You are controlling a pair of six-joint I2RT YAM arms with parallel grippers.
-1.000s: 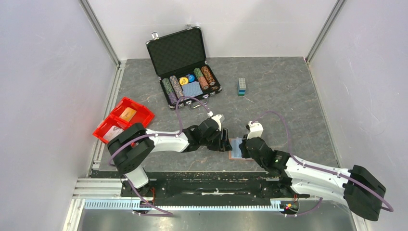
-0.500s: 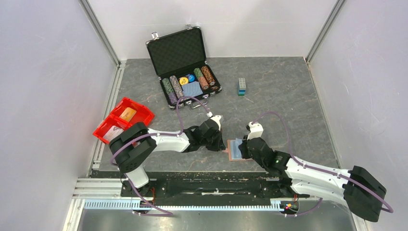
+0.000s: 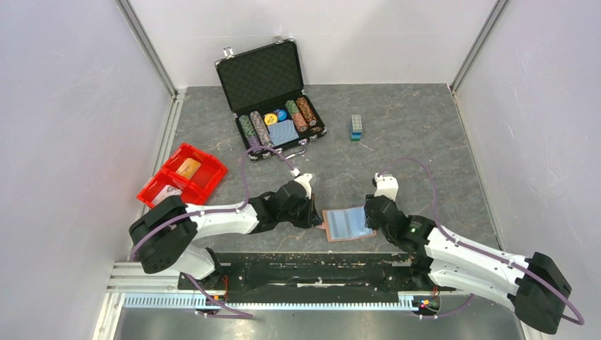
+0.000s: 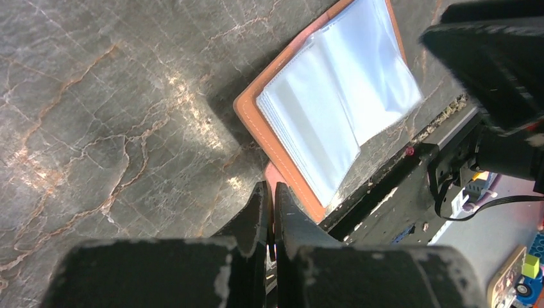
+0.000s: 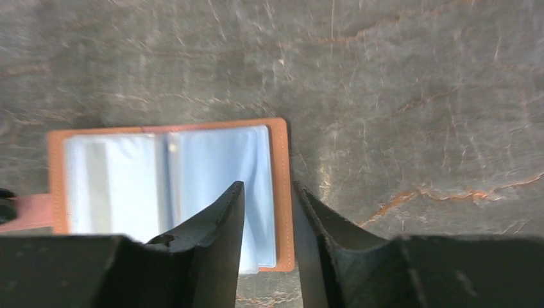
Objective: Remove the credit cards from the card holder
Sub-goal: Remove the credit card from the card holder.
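Brown card holder (image 3: 347, 225) lies open — left gripper (image 4: 270, 192) pinches its tab (image 4: 275, 176), right gripper (image 5: 267, 190) parted over it.

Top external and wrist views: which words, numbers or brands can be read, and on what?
No text is legible.
Open brown leather card holder: sleeves show no readable print.
Orange card and white card in red plastic bin: too small.
Poker chips in black case: blurred.
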